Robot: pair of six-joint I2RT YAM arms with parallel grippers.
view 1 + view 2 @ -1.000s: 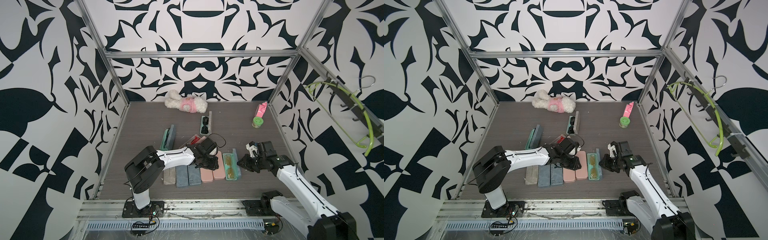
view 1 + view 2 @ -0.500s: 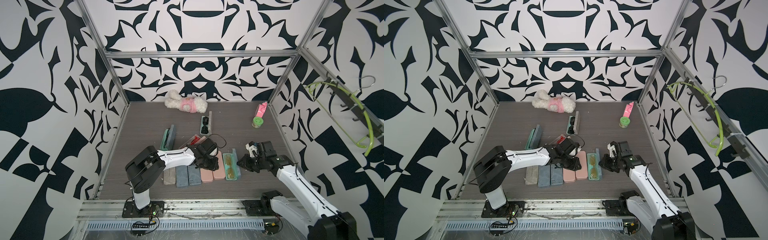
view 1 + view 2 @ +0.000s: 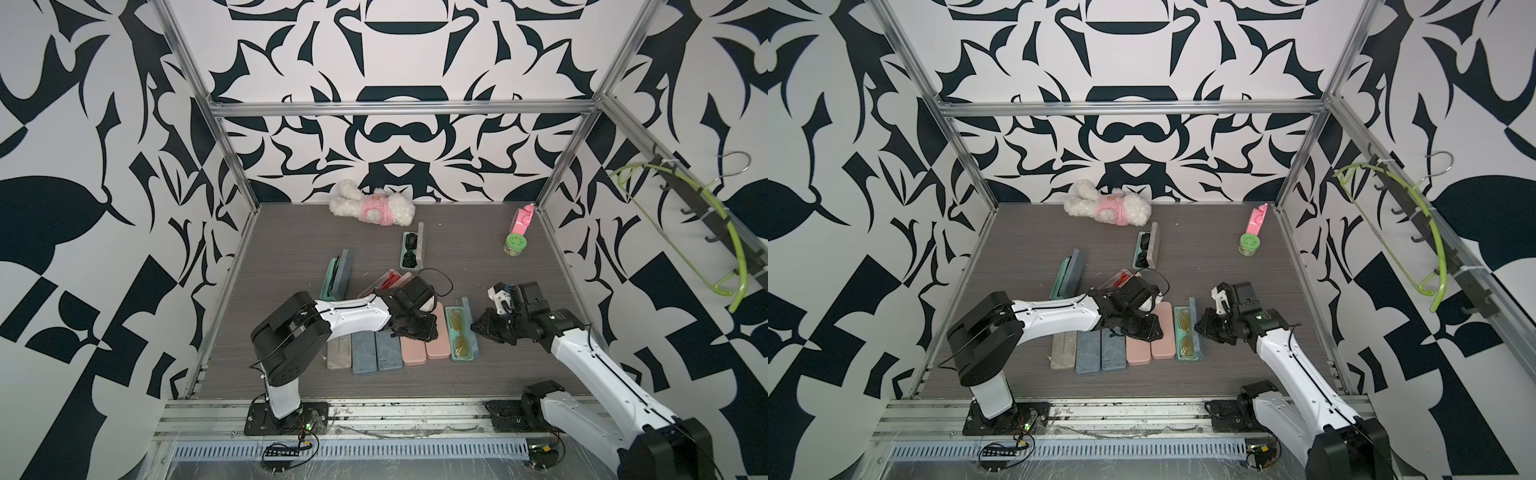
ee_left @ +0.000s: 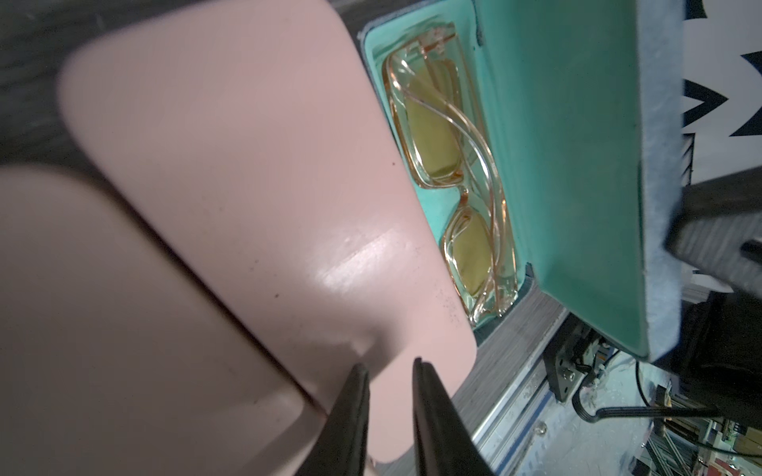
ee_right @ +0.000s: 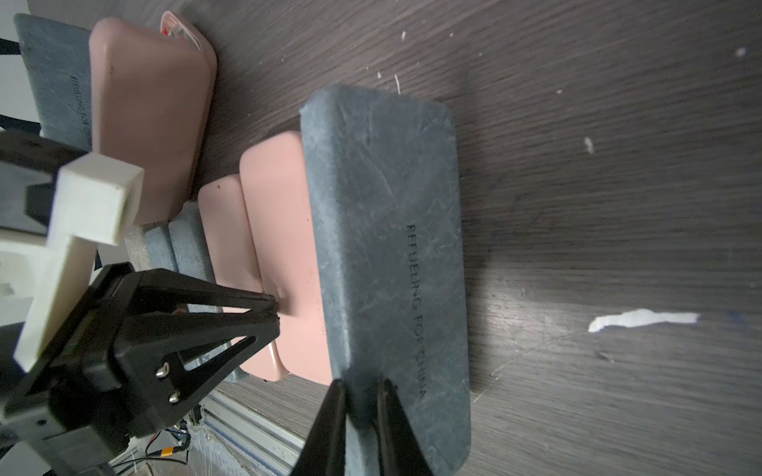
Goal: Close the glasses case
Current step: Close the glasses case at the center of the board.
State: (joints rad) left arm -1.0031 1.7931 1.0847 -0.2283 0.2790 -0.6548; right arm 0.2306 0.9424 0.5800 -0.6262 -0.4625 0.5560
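Glasses case (image 3: 458, 338) is open. It sits at the right end of the row of cases near the front edge of the desk (image 3: 511, 374), right of centre, just beside a pink case (image 3: 438, 343). The yellow-lens glasses (image 4: 447, 165) lie folded in the teal tray. The lid (image 5: 391, 247) stands roughly upright along the tray's right long side, grey outer face out and teal lining (image 4: 556, 165) facing the tray.

Right gripper (image 5: 363, 383) is on the outside of the lid, near its front end. Its fingers are drawn nearly together with the tips against the lid's grey face. No finger shows on the teal side, so it's contact, not a pinch. Both top views show it low and hard up against the case's right side (image 3: 1198, 326).

Left gripper (image 4: 389, 364) has its fingers a narrow slit apart with nothing between them. The tips are down on the top of the pink case next to the open one, and the right wrist view shows the same contact (image 5: 274, 311).

The rest of the row is closed: a second pink case (image 3: 413, 349), two blue (image 3: 376, 349) and one grey (image 3: 338, 353). A plush toy (image 3: 372, 208) lies at the back edge.
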